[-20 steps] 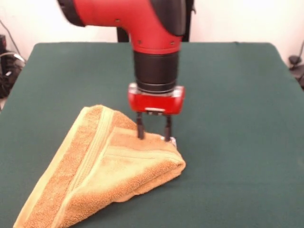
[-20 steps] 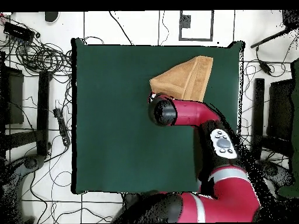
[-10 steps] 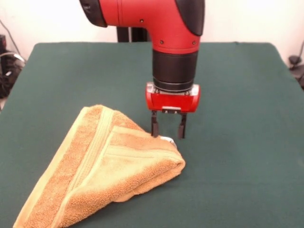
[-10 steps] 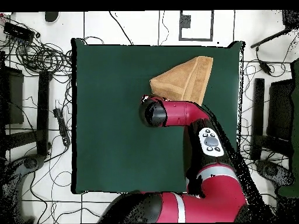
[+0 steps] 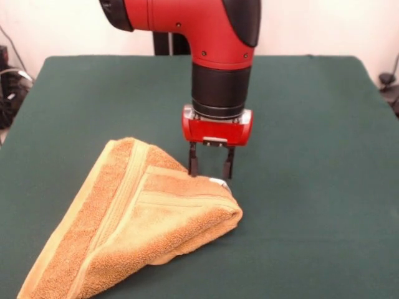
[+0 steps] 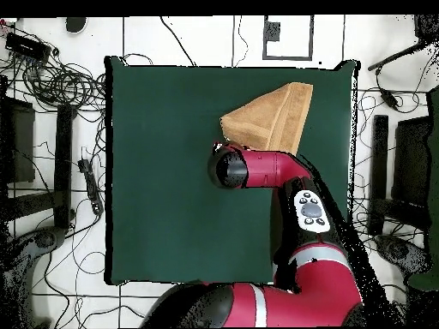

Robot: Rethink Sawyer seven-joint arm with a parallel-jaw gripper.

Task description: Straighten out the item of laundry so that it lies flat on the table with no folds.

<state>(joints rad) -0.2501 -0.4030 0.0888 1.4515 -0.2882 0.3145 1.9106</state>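
Towel (image 5: pixel 131 218) lies folded into a rough triangle toward 7 o'clock of the green surface (image 5: pixel 312 124) in the front view, its white tag at the far corner, with the hand (image 5: pixel 211 169) released, fingers apart, empty, tips just above that corner.

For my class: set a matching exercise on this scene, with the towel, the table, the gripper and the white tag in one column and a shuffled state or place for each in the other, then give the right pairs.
Things:
1. towel
2. table
3. gripper
4. white tag

States or places:
A. dark green, bearing the rest
B. open, fingers pointing down
C. folded into a triangle
D. at the towel's corner below the fingers

Pairs: 1-C, 2-A, 3-B, 4-D
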